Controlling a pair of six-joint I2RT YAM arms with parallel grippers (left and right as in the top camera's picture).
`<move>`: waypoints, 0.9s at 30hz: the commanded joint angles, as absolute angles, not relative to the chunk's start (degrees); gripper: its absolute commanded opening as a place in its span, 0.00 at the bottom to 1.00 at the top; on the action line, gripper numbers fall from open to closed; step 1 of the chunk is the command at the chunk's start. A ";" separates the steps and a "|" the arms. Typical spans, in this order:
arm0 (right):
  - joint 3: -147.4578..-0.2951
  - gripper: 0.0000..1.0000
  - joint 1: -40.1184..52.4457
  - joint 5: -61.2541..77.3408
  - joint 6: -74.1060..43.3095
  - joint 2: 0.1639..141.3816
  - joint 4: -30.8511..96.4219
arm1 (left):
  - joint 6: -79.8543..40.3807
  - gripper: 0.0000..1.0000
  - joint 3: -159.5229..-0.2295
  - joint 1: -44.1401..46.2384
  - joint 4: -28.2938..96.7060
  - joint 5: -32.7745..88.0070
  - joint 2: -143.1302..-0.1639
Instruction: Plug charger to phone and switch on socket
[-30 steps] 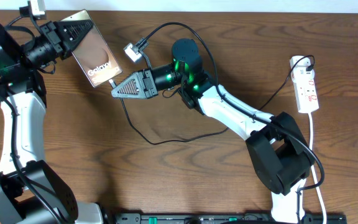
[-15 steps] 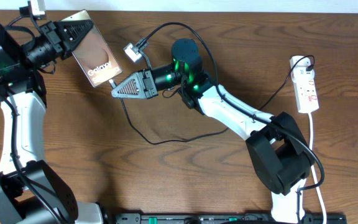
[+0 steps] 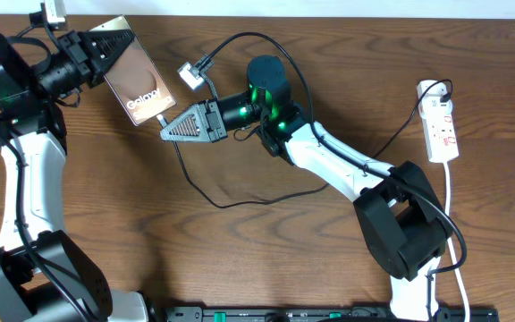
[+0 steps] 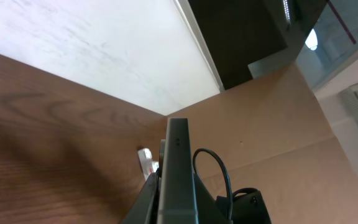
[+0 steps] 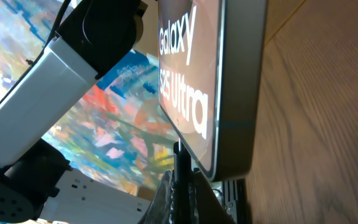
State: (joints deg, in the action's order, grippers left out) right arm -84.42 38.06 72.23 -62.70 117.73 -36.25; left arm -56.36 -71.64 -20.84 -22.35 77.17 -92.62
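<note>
The left end effector is clamped on the phone. The right end effector pinches the charger tip at the phone's lower edge.

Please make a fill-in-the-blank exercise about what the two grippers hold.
The left gripper is shut on the flat bronze-brown ____.
Its white lettering begins with ____.
The right gripper pinches the thin black ____ cable.
The white elongated power strip lies at the ____ edge of the overhead view.
Missing: phone; Galaxy; charger; right.
</note>
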 commanded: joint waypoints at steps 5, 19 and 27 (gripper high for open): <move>-85.34 0.01 38.35 70.65 -61.91 117.34 -36.42 | -56.64 0.08 -71.99 -20.43 -22.65 77.97 -92.49; -85.34 0.01 38.35 70.65 -61.89 117.34 -36.42 | -56.64 0.07 -71.99 -19.68 -22.70 77.93 -92.49; -85.34 0.01 38.35 70.65 -61.91 117.34 -36.42 | -56.64 0.08 -71.99 -19.68 -22.70 78.02 -92.49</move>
State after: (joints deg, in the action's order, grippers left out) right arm -84.42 38.06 72.27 -62.70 117.73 -36.23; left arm -56.36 -71.64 -20.34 -22.37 76.53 -92.62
